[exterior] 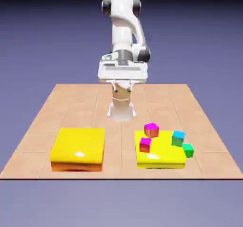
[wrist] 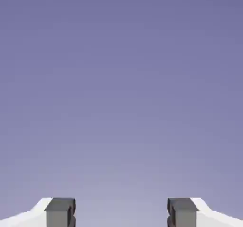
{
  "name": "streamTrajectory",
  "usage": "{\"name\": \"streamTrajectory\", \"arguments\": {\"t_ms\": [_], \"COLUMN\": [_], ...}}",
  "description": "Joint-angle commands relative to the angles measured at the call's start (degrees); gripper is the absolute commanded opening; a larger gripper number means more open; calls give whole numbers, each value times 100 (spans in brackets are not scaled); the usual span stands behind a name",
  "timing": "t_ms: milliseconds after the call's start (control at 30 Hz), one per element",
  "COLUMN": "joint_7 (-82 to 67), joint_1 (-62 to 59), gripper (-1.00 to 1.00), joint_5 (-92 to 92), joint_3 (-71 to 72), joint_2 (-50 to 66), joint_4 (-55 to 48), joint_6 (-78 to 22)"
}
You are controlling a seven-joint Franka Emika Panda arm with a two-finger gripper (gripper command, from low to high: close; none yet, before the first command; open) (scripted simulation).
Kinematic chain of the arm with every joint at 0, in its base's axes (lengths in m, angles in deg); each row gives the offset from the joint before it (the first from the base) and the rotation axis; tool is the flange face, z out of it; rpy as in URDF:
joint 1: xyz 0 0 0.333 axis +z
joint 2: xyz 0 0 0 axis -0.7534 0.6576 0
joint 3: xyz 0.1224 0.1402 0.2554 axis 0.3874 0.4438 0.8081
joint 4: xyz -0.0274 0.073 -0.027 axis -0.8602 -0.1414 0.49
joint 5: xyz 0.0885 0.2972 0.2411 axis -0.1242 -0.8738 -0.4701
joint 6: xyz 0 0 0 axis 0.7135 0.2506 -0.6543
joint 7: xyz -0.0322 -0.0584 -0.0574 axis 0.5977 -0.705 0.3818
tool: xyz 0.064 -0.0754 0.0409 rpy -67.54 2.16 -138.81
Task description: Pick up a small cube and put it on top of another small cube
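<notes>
White two-finger gripper [wrist: 121, 213] spread wide, empty, facing only plain backdrop. Tiny solid green cube [exterior: 188, 150] at right edge of right-hand yellow slab [exterior: 161, 160]. Tiny magenta-topped cube with orange-brown sides [exterior: 151, 130] at slab's far edge. Between them, cyan-topped cube [exterior: 178, 138]. Near-left on slab, magenta-topped pink-red cube [exterior: 145, 145]. Left-hand yellow slab [exterior: 78, 149] bare, well apart on wooden table [exterior: 71, 103].

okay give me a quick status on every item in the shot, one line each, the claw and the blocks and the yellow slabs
claw: open, empty, facing only backdrop
green cube: at the right slab's right edge, not held
magenta cube with orange-brown sides: at that slab's far edge, top bare
magenta cube with pink-red sides: on that slab
cyan-topped cube: on that slab
left yellow slab: nothing on it
right yellow slab: carries the cubes
</notes>
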Motion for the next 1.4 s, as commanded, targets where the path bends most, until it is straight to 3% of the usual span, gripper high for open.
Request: {"name": "streamTrajectory", "arguments": {"t_ms": [0,1367], "joint_7": [219,9183], "joint_1": [-137,-5758], "gripper": [0,0], "joint_5": [-29,-1205], "joint_3": [208,8721], "joint_2": [-90,-3758], "joint_4": [-137,-5743], "joint_6": [-160,-6698]}}
